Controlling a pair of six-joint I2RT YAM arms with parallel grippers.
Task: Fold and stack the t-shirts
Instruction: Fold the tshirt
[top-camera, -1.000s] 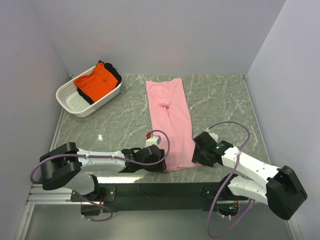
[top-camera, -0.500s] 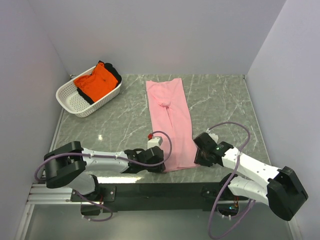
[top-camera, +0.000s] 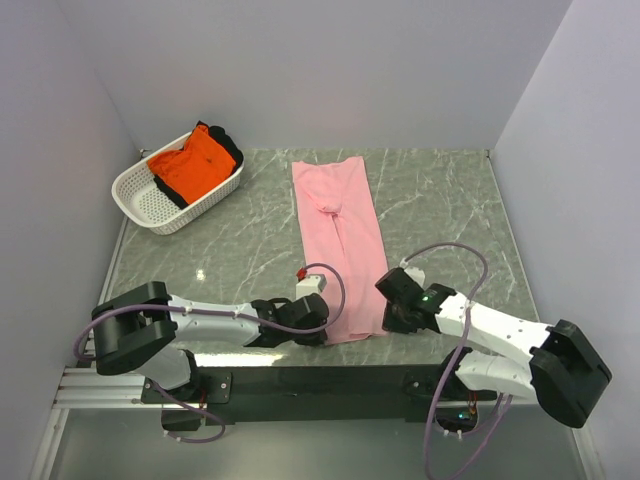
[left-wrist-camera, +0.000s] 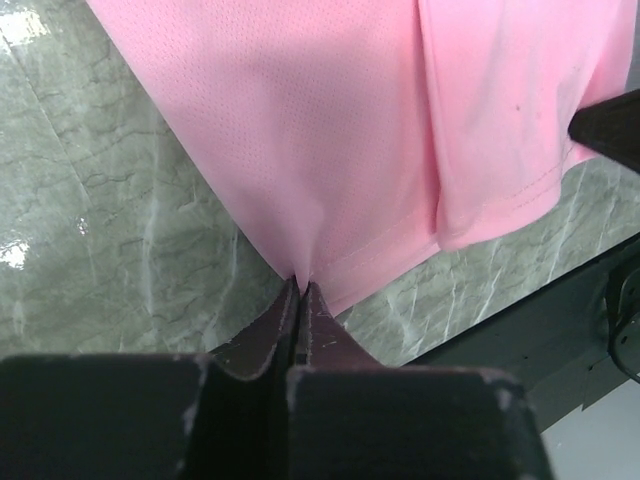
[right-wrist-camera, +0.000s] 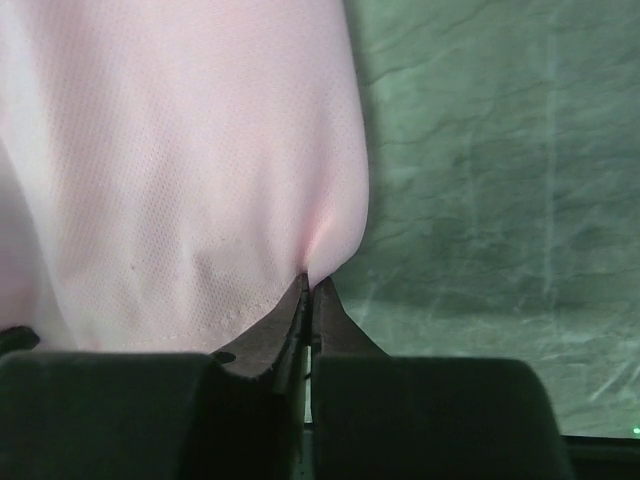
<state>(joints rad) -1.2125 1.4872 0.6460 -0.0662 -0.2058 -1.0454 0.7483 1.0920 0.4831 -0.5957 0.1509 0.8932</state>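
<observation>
A light pink t-shirt (top-camera: 340, 240) lies folded into a long strip down the middle of the marble table, its hem toward me. My left gripper (top-camera: 322, 335) is shut on the hem's near left corner, where the pink fabric (left-wrist-camera: 330, 180) puckers at the fingertips. At the near right corner my right gripper (top-camera: 386, 322) is shut on the same pink t-shirt (right-wrist-camera: 200, 160). A bright orange t-shirt (top-camera: 193, 163) sits bundled in the basket at the back left.
A white perforated basket (top-camera: 145, 205) stands at the table's back left with a dark garment beside the orange one. The table's black front rail (top-camera: 330, 380) runs just under both grippers. Grey walls close in the back and both sides.
Both grippers have closed on the pink t-shirt's near hem corners. The right gripper has shifted slightly left toward the shirt; the shirt itself still lies flat.
</observation>
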